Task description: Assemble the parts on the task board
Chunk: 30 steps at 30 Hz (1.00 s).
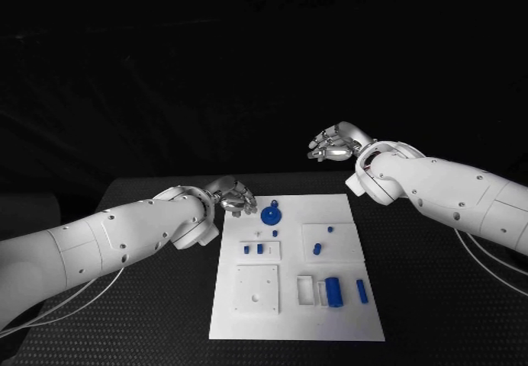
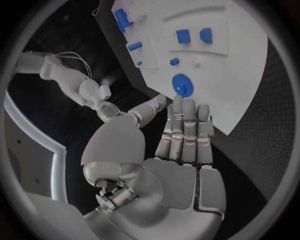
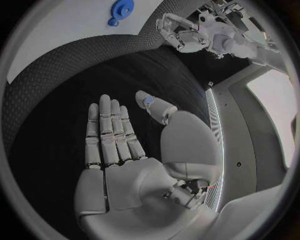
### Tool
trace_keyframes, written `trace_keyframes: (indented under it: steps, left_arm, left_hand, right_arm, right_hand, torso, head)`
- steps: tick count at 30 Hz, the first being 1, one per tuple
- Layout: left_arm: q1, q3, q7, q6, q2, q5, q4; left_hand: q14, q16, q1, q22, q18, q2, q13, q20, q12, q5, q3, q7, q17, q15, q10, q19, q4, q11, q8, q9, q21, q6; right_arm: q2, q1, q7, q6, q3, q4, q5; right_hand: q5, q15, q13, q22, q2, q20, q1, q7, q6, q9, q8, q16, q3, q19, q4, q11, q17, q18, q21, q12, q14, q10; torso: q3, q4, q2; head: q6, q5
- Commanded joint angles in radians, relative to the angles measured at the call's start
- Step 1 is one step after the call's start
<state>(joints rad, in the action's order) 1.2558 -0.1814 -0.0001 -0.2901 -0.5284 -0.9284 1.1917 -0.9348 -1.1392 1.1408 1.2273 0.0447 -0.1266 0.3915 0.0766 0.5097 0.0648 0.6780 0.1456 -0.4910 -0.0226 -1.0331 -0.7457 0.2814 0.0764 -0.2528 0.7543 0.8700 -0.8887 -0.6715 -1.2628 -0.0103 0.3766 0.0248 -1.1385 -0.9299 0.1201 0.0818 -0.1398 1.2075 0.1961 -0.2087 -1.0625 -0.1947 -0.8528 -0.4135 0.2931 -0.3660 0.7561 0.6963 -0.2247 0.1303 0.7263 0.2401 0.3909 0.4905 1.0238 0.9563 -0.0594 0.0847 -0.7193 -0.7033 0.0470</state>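
Observation:
The white task board [image 1: 297,320] lies in the middle of the table. A blue gear [image 1: 273,216] sits near its far left corner, and small blue parts [image 1: 317,248] and a blue cylinder [image 1: 333,291] lie further down it. My left hand [image 1: 229,195] hovers at the board's far left corner, beside the gear [image 2: 182,84]. Its fingers [image 2: 185,127] are straight and hold nothing. My right hand [image 1: 333,143] is raised beyond the board's far edge, over the black table. It lies flat and empty [image 3: 119,150], with the gear [image 3: 122,8] far ahead of it.
White recessed blocks [image 1: 259,290] stand on the board's near half. Black textured table [image 1: 440,305] surrounds the board on all sides. Two blue blocks [image 2: 194,36] sit in a raised frame on the board [image 2: 250,75]. Cables hang off both arms near the table's sides.

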Motion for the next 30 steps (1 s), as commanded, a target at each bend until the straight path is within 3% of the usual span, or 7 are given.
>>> trace_keyframes:
  steps: [1, 4, 9, 13, 19, 23, 30]
  left_arm:
    - [-0.006, -0.002, 0.193, -0.145, 0.011, -0.384, 0.009]
    - [-0.013, -0.006, 0.188, -0.131, 0.025, -0.479, 0.005]
    - [-0.025, -0.019, 0.144, -0.091, 0.053, -0.602, -0.013]
    - [-0.035, -0.025, 0.123, -0.101, 0.071, -0.724, -0.037]
    - [-0.036, -0.029, 0.109, -0.041, 0.092, -0.764, -0.052]
    - [-0.036, -0.029, 0.103, -0.009, 0.106, -0.779, -0.053]
    - [-0.039, -0.029, 0.091, 0.013, 0.128, -0.785, -0.077]
  left_hand:
    - [0.001, 0.017, 0.030, -0.001, -0.006, -0.035, -0.031, 0.038, -0.045, -0.007, -0.010, -0.007, 0.006, 0.008, 0.008, -0.009, 0.002, 0.013, 0.003, -0.024, -0.009, -0.004]
    - [-0.019, 0.039, 0.046, -0.001, 0.002, -0.071, -0.081, 0.030, -0.124, -0.009, -0.027, -0.020, 0.016, 0.016, -0.014, -0.023, -0.006, 0.022, 0.028, -0.058, -0.016, -0.003]
    - [-0.055, 0.026, 0.055, 0.010, 0.015, -0.074, -0.127, 0.033, -0.217, -0.001, -0.063, -0.020, 0.004, 0.011, -0.041, -0.056, -0.008, 0.022, 0.036, -0.088, -0.009, -0.034]
    - [-0.106, -0.037, 0.081, 0.038, 0.032, -0.071, -0.143, 0.044, -0.260, 0.043, -0.068, -0.015, -0.030, 0.003, -0.067, -0.108, -0.007, 0.015, 0.044, -0.107, 0.033, -0.042]
    - [-0.134, -0.110, 0.086, 0.074, 0.050, -0.084, -0.150, 0.052, -0.295, 0.042, -0.076, -0.015, -0.063, -0.007, -0.096, -0.147, -0.019, 0.006, 0.044, -0.120, 0.081, -0.055]
    - [-0.135, -0.125, 0.087, 0.082, 0.054, -0.084, -0.153, 0.053, -0.306, 0.042, -0.078, -0.016, -0.068, -0.007, -0.097, -0.151, -0.020, 0.005, 0.046, -0.124, 0.091, -0.055]
    - [-0.133, -0.142, 0.084, 0.092, 0.057, -0.082, -0.165, 0.050, -0.345, 0.043, -0.078, -0.023, -0.071, -0.005, -0.073, -0.149, -0.024, 0.008, 0.053, -0.134, 0.097, -0.046]
  right_arm:
    - [0.000, 0.005, -0.012, -0.009, 0.000, 0.000, 0.000]
    - [0.001, 0.007, -0.012, -0.009, 0.000, 0.002, 0.000]
    - [0.004, 0.009, -0.013, -0.010, 0.000, 0.002, 0.000]
    - [0.003, 0.010, -0.012, -0.009, 0.000, 0.003, 0.000]
    - [0.007, 0.011, -0.013, -0.011, 0.000, 0.003, 0.001]
    - [0.007, 0.011, -0.013, -0.010, 0.000, 0.002, 0.001]
    - [0.008, 0.011, -0.013, -0.010, 0.000, 0.000, 0.001]
  right_hand:
    - [-0.003, 0.007, 0.001, 0.001, -0.001, -0.005, 0.005, 0.001, 0.003, 0.002, 0.002, 0.007, -0.007, 0.000, 0.001, 0.004, 0.002, 0.003, -0.007, -0.004, 0.002, 0.006]
    - [-0.003, 0.007, 0.001, 0.002, -0.002, -0.005, 0.005, 0.002, 0.003, 0.002, 0.002, 0.007, -0.008, 0.000, 0.001, 0.004, 0.002, 0.003, -0.007, -0.004, 0.002, 0.006]
    - [-0.003, 0.007, 0.002, 0.002, -0.002, -0.005, 0.005, 0.002, 0.003, 0.002, 0.003, 0.007, -0.008, 0.000, 0.002, 0.004, 0.002, 0.004, -0.007, -0.004, 0.002, 0.006]
    - [-0.003, 0.007, 0.002, 0.002, -0.002, -0.005, 0.005, 0.002, 0.003, 0.002, 0.003, 0.007, -0.008, 0.000, 0.002, 0.004, 0.002, 0.004, -0.007, -0.004, 0.002, 0.006]
    - [-0.002, 0.007, 0.003, 0.002, -0.003, -0.005, 0.005, 0.002, 0.003, 0.002, 0.003, 0.007, -0.008, 0.000, 0.002, 0.004, 0.002, 0.004, -0.007, -0.004, 0.003, 0.007]
    - [-0.002, 0.007, 0.003, 0.002, -0.003, -0.005, 0.005, 0.002, 0.003, 0.002, 0.003, 0.007, -0.008, 0.000, 0.002, 0.004, 0.002, 0.004, -0.007, -0.004, 0.003, 0.007]
    - [-0.001, 0.007, 0.003, 0.003, -0.003, -0.005, 0.005, 0.002, 0.003, 0.002, 0.003, 0.008, -0.009, 0.000, 0.002, 0.004, 0.003, 0.005, -0.008, -0.004, 0.003, 0.007]
  torso:
    - [0.0007, -0.0007, -0.001]
    - [0.0007, 0.0001, -0.001]
    - [0.0003, -0.0018, -0.001]
    - [0.0003, -0.0027, -0.002]
    - [-0.0007, -0.0041, -0.002]
    - [-0.0005, -0.0014, -0.002]
    - [-0.0011, -0.0028, -0.002]
  head:
    - [0.005, 0.001]
    - [0.008, 0.002]
    - [0.011, 0.001]
    - [0.012, 0.001]
    - [0.011, 0.003]
    - [0.010, 0.006]
    - [0.010, 0.006]
